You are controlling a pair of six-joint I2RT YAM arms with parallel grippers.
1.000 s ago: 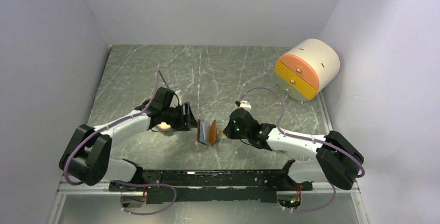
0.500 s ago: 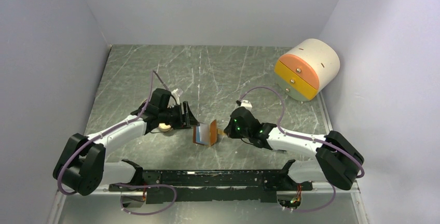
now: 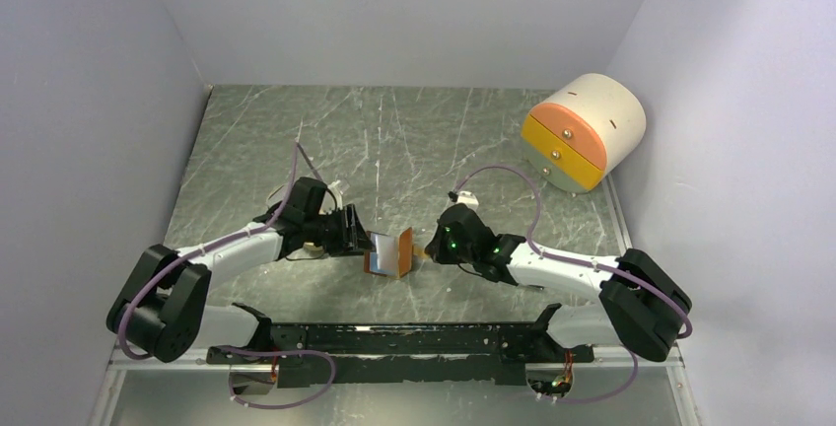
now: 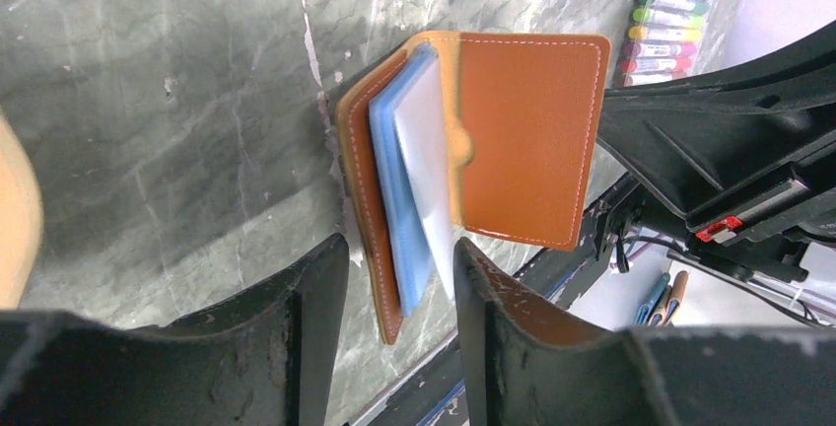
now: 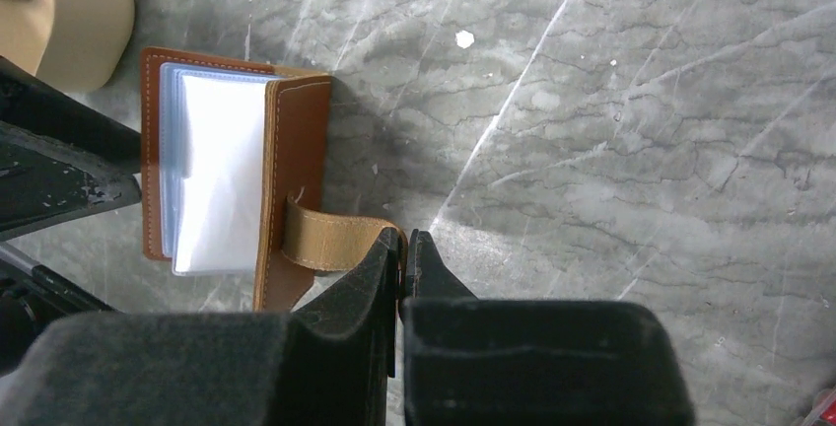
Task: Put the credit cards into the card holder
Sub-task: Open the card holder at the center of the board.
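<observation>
Brown leather fold-over card holder (image 3: 391, 253) open, near middle of grey marble table's (image 3: 444, 130) near edge. Right gripper (image 5: 405, 248) clenched on its tan strap (image 5: 330, 239). Left gripper (image 4: 399, 293) closing, astride light-blue and white plastic credit cards (image 4: 419, 179). I'd push cards in squarely, slowly.

The brown leather card holder (image 3: 391, 252) is hemmed in at the near centre — left gripper (image 3: 361, 241) on one side, right gripper (image 3: 427, 248) on the other. Beyond it, the grey marbled table (image 3: 414, 135) offers passage; a round cream drawer unit with orange fronts (image 3: 584, 130) blocks the far right corner.
</observation>
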